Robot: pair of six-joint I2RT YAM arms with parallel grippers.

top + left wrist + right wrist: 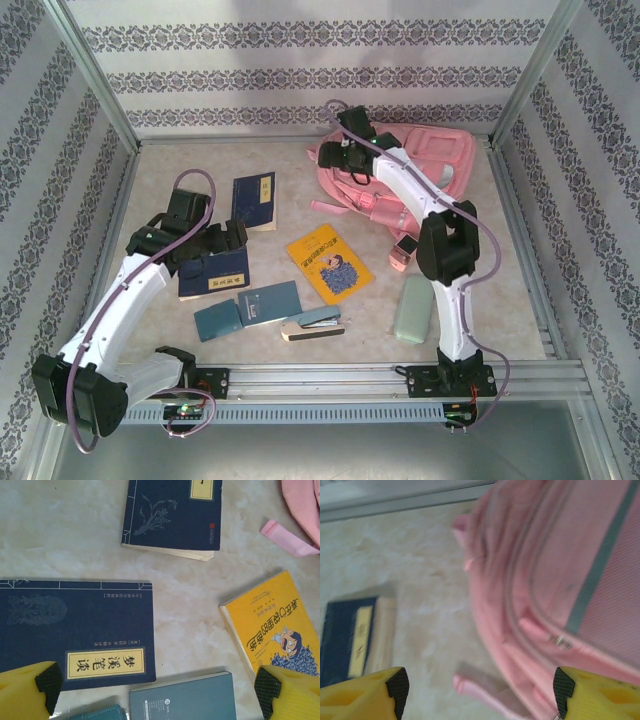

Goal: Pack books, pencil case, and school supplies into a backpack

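Observation:
The pink backpack lies at the back right. My right gripper hovers open over its left edge, with a pink strap on the table below the jaws and nothing held. My left gripper stands open above the books: a navy book, a second navy book, a yellow book and two teal books. The stapler and the pencil case lie near the front.
A small pink and white object sits by the right arm's elbow. Metal frame posts and patterned walls close in the table on three sides. The aluminium rail runs along the near edge.

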